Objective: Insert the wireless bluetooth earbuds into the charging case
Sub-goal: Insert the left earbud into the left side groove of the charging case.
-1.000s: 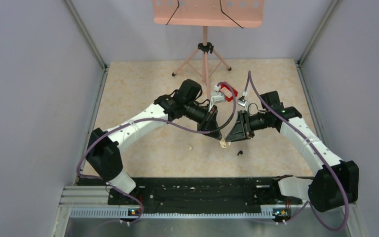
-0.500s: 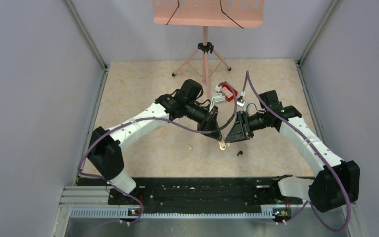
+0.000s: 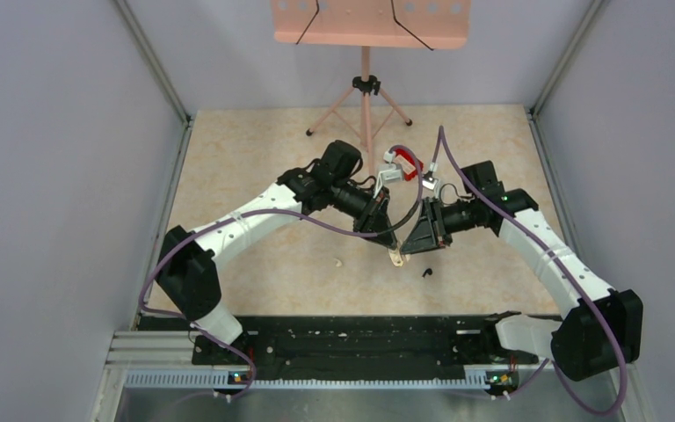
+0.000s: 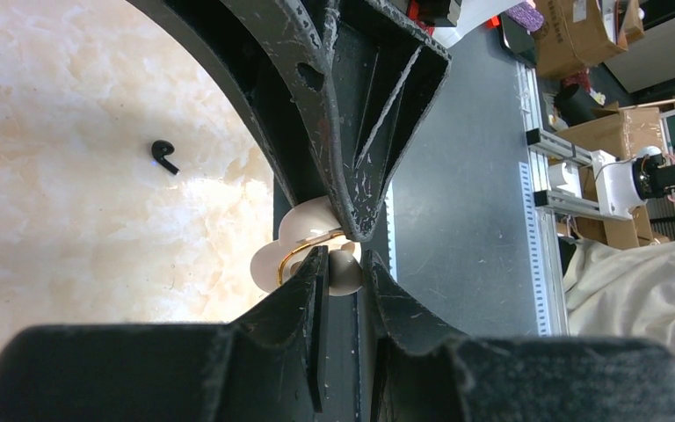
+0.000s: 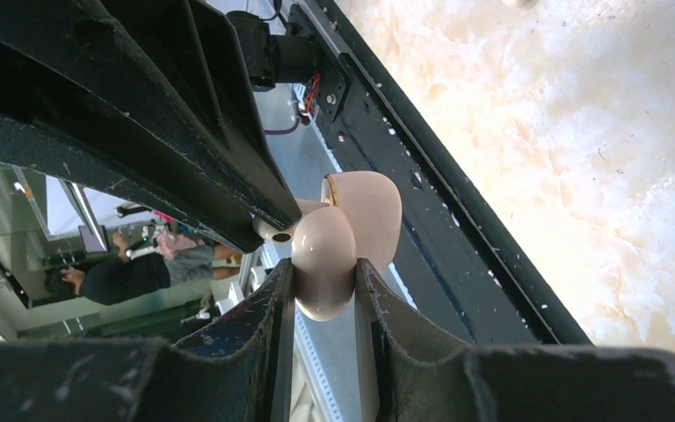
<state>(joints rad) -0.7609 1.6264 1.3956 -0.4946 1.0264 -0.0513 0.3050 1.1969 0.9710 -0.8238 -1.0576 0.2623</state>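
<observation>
Left pincer [image 4: 344, 265], right pincer [image 5: 323, 268]: mine, left clamped on pale earbud, right on pale open charging case [image 5: 365, 207]. One earbud [image 4: 165, 156] on bench [image 4: 61, 237], near right pincer, apart.

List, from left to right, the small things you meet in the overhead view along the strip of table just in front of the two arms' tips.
pale speck → charging case, held up off the table → black earbud
</observation>
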